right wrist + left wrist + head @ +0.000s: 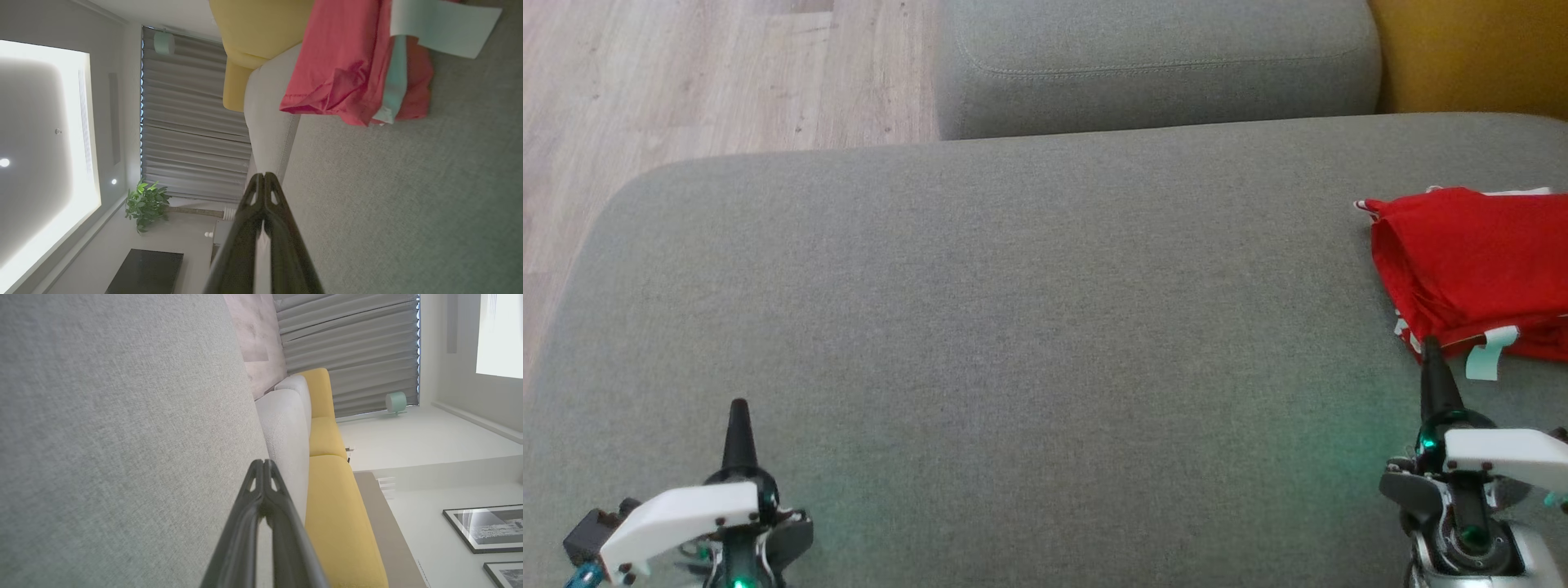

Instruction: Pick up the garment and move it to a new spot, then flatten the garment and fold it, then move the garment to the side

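The folded red garment (1474, 278) lies at the right edge of the frame on the broad grey sofa seat (1013, 310), a pale label (1490, 351) hanging at its near hem. The right gripper (1431, 359), lower right, points up at that hem with its fingers pressed together and holding nothing. Its wrist view shows the garment (339, 61) ahead of the tips, apart from them. The left gripper (739, 425), lower left, is likewise closed and holds nothing, well apart from the garment. A grey cushion block (1152, 65) sits at the top, a yellow cushion (1470, 49) upper right, and wooden floor (686, 73) upper left.
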Controlling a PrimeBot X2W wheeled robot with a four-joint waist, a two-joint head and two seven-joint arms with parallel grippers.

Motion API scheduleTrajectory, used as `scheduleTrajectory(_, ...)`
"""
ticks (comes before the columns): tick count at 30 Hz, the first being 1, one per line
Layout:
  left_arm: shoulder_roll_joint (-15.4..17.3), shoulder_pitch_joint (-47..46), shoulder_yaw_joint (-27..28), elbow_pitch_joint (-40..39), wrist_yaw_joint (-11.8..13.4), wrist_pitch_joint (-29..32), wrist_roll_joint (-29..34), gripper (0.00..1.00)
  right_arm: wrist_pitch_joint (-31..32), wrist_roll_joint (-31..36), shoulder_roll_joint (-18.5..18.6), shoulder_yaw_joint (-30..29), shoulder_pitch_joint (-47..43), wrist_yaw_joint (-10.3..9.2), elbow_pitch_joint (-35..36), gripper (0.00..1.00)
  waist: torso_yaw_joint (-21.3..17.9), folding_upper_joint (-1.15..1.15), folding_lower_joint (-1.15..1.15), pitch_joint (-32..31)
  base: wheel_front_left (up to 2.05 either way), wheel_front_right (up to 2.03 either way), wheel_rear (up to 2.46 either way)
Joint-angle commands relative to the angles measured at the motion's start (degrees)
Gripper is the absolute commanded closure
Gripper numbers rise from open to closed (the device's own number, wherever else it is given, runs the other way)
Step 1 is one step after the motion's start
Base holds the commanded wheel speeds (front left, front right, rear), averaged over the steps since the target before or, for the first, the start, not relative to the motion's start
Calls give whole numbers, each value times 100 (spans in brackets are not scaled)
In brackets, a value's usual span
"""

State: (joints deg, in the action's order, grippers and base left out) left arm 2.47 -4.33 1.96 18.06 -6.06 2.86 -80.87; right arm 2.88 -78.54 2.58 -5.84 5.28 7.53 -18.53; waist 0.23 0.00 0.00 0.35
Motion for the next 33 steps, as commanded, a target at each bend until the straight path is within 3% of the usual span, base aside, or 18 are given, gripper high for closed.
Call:
scheduleTrajectory(1, 35, -194, 226, -242, -63, 61, -168, 100, 61, -221, 27, 74, 126, -3, 255, 100, -2, 0, 0, -2, 0, 0, 0)
scheduleTrajectory(20, 41, -187, 453, -397, -142, 359, -1121, 100, 357, -1351, 30, -67, 91, -4, 448, 100, -23, 0, 0, -18, 0, 0, 0)
scheduleTrajectory(33, 41, -187, 455, -399, -143, 362, -1131, 100, 360, -1363, 30, -68, 90, -4, 450, 100, -23, 0, 0, -18, 0, 0, 0)
